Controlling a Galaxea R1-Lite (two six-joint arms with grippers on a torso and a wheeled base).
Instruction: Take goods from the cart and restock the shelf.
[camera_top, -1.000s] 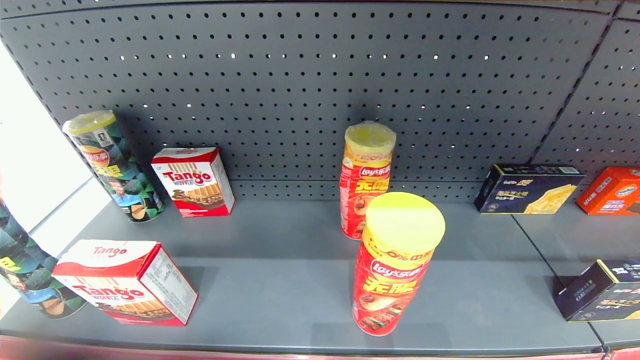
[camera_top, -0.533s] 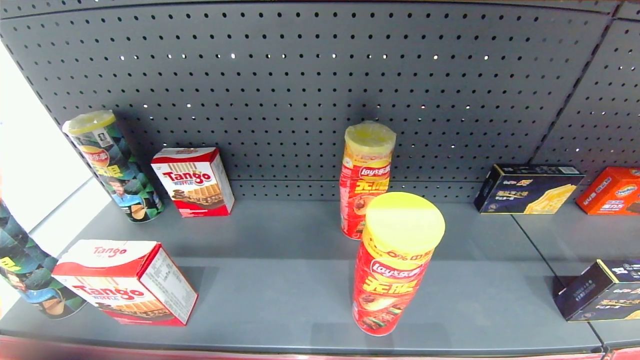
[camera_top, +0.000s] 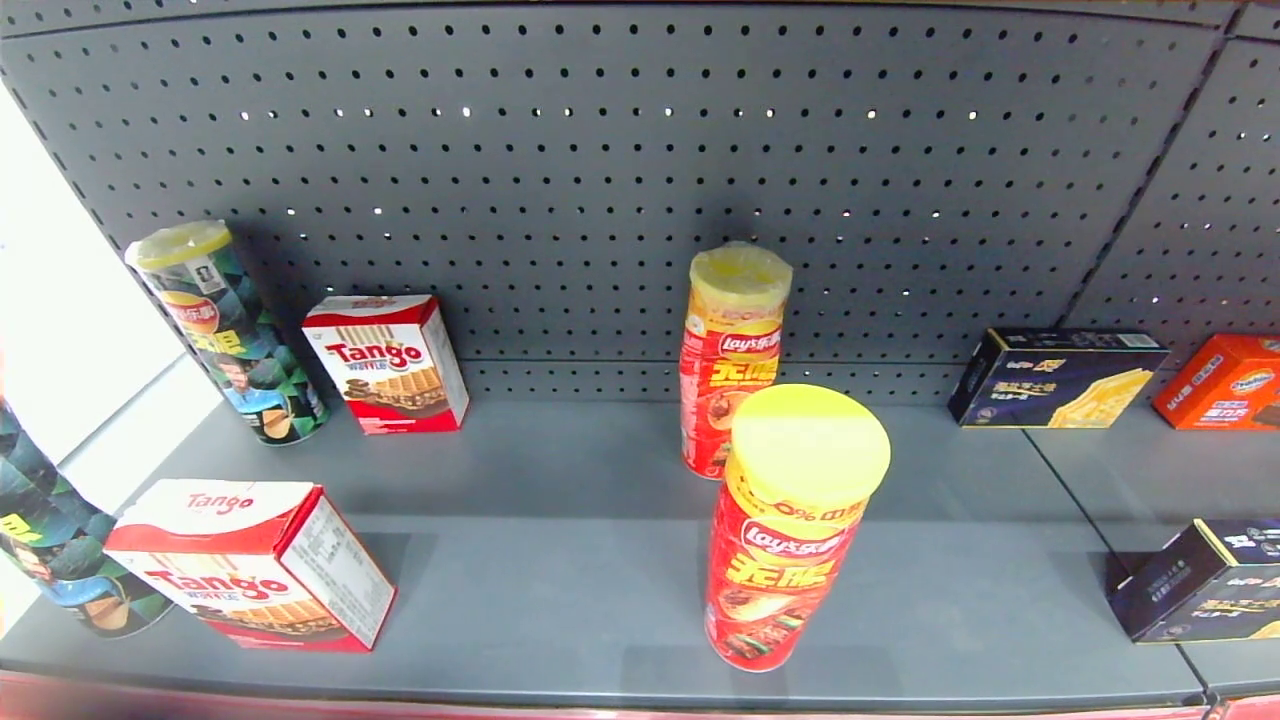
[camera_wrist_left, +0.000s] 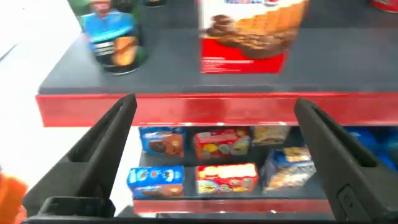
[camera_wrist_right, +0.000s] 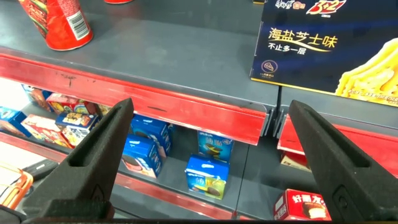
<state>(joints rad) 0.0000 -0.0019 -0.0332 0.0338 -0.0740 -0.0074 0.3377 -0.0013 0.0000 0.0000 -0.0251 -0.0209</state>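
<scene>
The grey shelf (camera_top: 560, 560) holds two red chip cans with yellow lids, one at the front (camera_top: 790, 530) and one behind it (camera_top: 730, 355). Further left stand two red-and-white wafer boxes (camera_top: 250, 565) (camera_top: 390, 362) and two green cans (camera_top: 225, 330) (camera_top: 50, 540). My left gripper (camera_wrist_left: 214, 102) is open and holds nothing; it faces the shelf's red front strip (camera_wrist_left: 211, 109) below a green can (camera_wrist_left: 109, 31) and a wafer box (camera_wrist_left: 249, 31). My right gripper (camera_wrist_right: 211, 104) is also open with nothing in it, in front of the red strip (camera_wrist_right: 186, 102) between a red can (camera_wrist_right: 59, 22) and a dark box (camera_wrist_right: 336, 50).
On the right are dark blue boxes (camera_top: 1055, 378) (camera_top: 1200, 590) and an orange box (camera_top: 1225, 380). The pegboard back wall (camera_top: 600, 150) closes the shelf behind. A lower shelf carries small packs (camera_wrist_left: 217, 162) and blue boxes (camera_wrist_right: 205, 171). Bare shelf lies between the wafer boxes and the red cans.
</scene>
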